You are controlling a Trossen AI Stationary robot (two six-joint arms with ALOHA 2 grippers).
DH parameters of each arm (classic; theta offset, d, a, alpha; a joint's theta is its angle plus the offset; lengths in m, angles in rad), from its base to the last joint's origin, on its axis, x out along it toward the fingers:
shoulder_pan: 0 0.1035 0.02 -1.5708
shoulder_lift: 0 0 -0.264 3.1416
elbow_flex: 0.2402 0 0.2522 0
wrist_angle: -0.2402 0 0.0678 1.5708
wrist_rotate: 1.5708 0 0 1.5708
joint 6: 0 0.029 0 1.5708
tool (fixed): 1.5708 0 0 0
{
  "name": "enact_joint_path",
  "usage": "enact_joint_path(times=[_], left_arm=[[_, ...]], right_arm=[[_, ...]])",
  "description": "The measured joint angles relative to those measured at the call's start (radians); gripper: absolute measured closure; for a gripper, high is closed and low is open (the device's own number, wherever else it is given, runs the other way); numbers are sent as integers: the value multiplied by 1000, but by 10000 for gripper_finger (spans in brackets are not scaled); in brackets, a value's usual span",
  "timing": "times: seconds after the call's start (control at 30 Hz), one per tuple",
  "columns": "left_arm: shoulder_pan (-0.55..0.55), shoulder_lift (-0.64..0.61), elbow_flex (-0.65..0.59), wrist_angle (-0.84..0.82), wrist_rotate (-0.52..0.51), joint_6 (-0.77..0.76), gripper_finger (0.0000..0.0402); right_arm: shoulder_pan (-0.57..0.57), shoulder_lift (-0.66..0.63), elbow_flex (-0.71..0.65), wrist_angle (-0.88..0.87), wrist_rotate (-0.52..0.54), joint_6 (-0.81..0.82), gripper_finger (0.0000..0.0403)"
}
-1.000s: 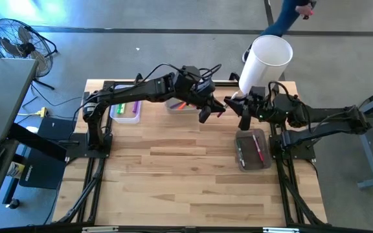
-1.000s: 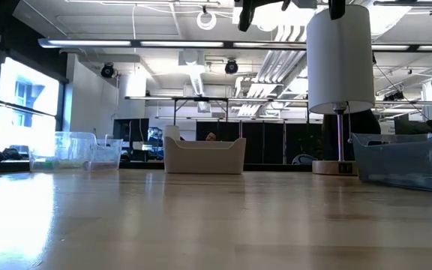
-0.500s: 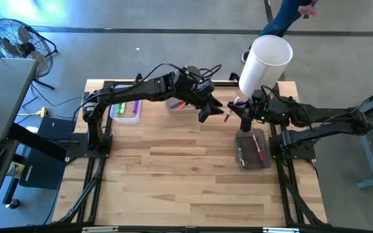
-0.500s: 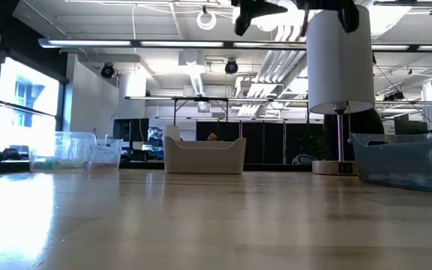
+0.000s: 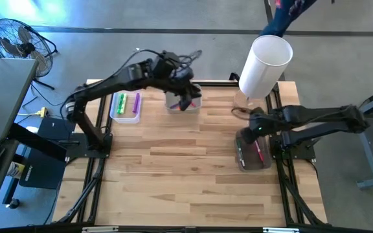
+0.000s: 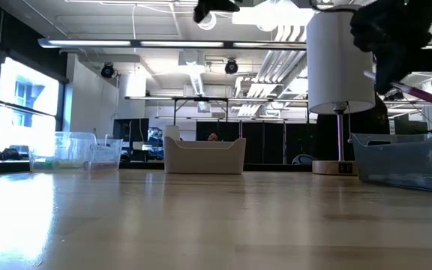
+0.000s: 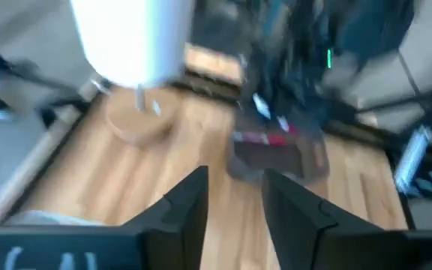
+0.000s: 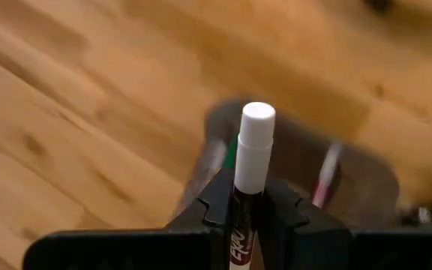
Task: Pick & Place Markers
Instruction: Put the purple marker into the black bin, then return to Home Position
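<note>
My right gripper (image 5: 251,127) hangs over the far end of the grey tray (image 5: 252,159) at the table's right and is shut on a marker (image 8: 250,150) with a white end and a dark printed body. The tray holds a red marker (image 5: 259,147) and a green one (image 5: 241,153). My left gripper (image 5: 186,103) is open and holds nothing; it hovers over the white bin (image 5: 173,102) at the far middle, where orange and red markers lie. Green and purple markers (image 5: 126,102) lie in a clear tray at the far left. My right gripper pinches the marker by its dark body (image 8: 240,217) between the two fingers. The white end (image 8: 256,124) sticks out past the fingertips, roughly along them. The marker (image 6: 418,94) is lifted clear above the grey tray and slants slightly down.
A lamp with a tall white shade (image 5: 265,58) stands on a round wooden foot at the far right corner, just beyond the grey tray. A person's blue trouser leg shows past the far edge. The near half of the wooden table (image 5: 186,188) holds no objects.
The grippers met above the table's far middle with the marker between them. My left gripper then drew back toward the far left, over the white bin. My right gripper carried the marker toward the near right and down, over the grey tray.
</note>
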Motion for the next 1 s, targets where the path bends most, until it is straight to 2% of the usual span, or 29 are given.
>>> enact_joint_path(times=[0.1, 0.2, 0.3, 0.4, 0.47, 0.63, 0.73, 0.8, 1.0], left_arm=[[-1, -27, 9, -25, -58, -12, 298], [0, -63, 1, -102, -96, 1, 317], [-1, -108, -12, -121, -127, 13, 333], [0, -182, -103, -88, -143, 11, 345], [0, -247, -201, -89, -147, -12, 352], [-1, -440, -500, 73, -132, -81, 371], [-10, -565, -705, 231, -109, -91, 395], [-35, -640, -847, 370, -111, -91, 397], [-93, -864, -1202, 626, -224, -39, 401]], right_arm=[[29, 69, 0, -38, -54, 45, 375], [62, 116, 0, -47, -60, 74, 374], [92, 144, -1, -46, -60, 99, 349], [118, 156, 0, -46, -50, 104, 316], [131, 156, -1, -49, -42, 122, 299], [151, 129, -1, -65, -22, 127, 280], [168, 87, -1, -44, 14, 126, 281], [177, 50, -1, -10, 42, 126, 284], [185, -67, -1, 140, 113, 80, 296]])
